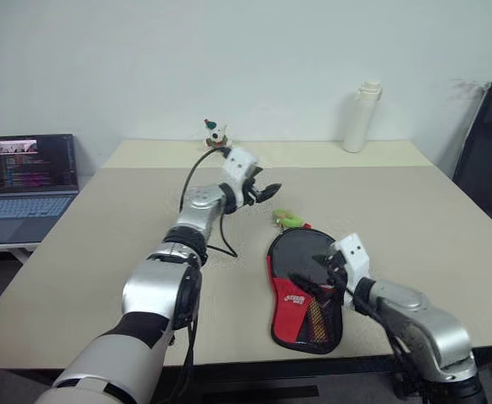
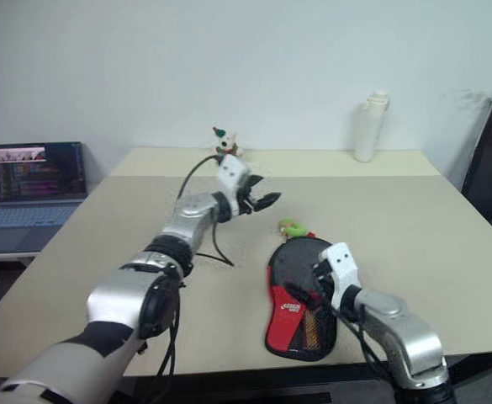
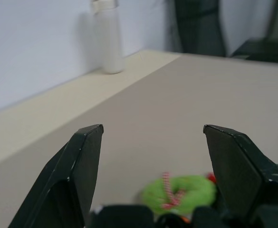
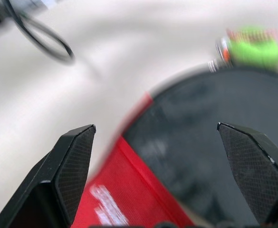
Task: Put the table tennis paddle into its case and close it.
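The case (image 1: 303, 290) lies flat near the table's front edge, to the right. It is black with a red logo panel, a mesh pocket and a round black upper part (image 4: 200, 142). The paddle is hidden; I cannot make it out apart from the case. My right gripper (image 1: 328, 271) hovers open just over the case's middle, with nothing between its fingers (image 4: 72, 161). My left gripper (image 1: 267, 192) is raised above the table behind and left of the case, open and empty. A small green ring-shaped toy (image 1: 289, 220) lies just beyond the case's round end, below the left fingers (image 3: 81, 166).
A white bottle (image 1: 362, 118) stands at the table's far edge. A small figurine (image 1: 216, 135) stands at the far middle. An open laptop (image 1: 27, 181) sits on a side surface to the left, and a black chair (image 1: 489, 151) stands at the right.
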### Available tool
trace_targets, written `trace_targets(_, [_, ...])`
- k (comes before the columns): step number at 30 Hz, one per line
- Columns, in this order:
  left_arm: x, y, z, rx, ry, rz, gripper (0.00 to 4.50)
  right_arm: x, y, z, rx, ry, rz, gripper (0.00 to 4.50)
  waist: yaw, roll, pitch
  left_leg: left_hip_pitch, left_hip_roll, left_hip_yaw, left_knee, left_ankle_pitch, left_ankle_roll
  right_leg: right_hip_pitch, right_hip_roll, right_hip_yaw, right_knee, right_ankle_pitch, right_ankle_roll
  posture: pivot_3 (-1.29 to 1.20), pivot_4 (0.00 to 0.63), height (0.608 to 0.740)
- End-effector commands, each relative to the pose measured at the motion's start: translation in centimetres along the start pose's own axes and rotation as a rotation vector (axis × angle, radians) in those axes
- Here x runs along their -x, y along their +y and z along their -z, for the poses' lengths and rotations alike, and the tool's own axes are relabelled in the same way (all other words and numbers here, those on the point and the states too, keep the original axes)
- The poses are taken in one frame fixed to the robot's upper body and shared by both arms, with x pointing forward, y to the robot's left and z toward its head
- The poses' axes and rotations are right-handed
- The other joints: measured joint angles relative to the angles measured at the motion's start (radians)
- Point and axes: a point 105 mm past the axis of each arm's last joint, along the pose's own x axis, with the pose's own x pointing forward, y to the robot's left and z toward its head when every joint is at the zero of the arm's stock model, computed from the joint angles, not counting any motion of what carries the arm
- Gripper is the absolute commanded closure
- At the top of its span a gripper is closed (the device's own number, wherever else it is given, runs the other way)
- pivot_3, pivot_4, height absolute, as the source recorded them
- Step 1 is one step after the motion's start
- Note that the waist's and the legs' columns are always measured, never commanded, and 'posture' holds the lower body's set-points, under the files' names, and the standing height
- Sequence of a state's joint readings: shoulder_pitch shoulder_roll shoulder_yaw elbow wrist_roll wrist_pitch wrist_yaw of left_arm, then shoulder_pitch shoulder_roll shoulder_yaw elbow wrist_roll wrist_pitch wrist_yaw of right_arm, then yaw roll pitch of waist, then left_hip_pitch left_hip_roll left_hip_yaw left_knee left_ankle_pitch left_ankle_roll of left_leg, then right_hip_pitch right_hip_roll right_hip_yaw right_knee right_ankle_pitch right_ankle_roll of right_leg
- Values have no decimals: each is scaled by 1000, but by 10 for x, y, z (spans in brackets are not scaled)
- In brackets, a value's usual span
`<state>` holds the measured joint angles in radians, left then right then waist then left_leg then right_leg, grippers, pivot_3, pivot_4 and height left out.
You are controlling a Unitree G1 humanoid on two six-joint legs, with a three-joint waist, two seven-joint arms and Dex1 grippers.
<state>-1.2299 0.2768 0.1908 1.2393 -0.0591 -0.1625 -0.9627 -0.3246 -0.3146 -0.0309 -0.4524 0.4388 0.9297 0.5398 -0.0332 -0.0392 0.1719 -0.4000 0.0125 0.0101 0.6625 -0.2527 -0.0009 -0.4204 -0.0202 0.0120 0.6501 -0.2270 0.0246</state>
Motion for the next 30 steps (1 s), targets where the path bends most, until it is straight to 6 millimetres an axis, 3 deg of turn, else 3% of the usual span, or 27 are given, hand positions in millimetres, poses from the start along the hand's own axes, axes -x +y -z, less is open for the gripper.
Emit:
trace_targets(1, [29,1,-16,62,-90,126,835,8,-20,-25,15,-90,37,0,1,0,0,0,0,0,0,0,0,0,0,0,0,0,0,0,150,740])
trace_targets(7, [74,-7,-6,57,-42,127,835,2,-104,-23,38,-103,314,0,1,1,0,0,1,1,1,0,0,0,-2,2,1,0,-1,0,150,740])
trace_targets(10, [85,-18,0,71,-16,104,835,-9,-123,-10,16,-70,351,0,5,1,0,0,1,1,0,0,0,0,-3,3,1,0,-1,0,150,740])
trace_targets(13, [89,-26,2,81,-6,91,835,-17,-131,2,-15,-46,363,0,8,1,1,0,1,-1,0,0,0,0,-3,4,1,1,-1,0,150,740])
trace_targets(21, [97,-33,2,85,13,56,835,-27,-124,40,-91,23,331,0,4,1,1,0,1,0,0,0,0,0,-3,4,3,1,-1,0,150,740])
trace_targets(30, [99,-38,6,88,38,71,792,-38,-103,50,-101,50,208,3075,2,1,1,2,1,1,1,0,0,0,-3,4,6,0,-1,0,150,740])
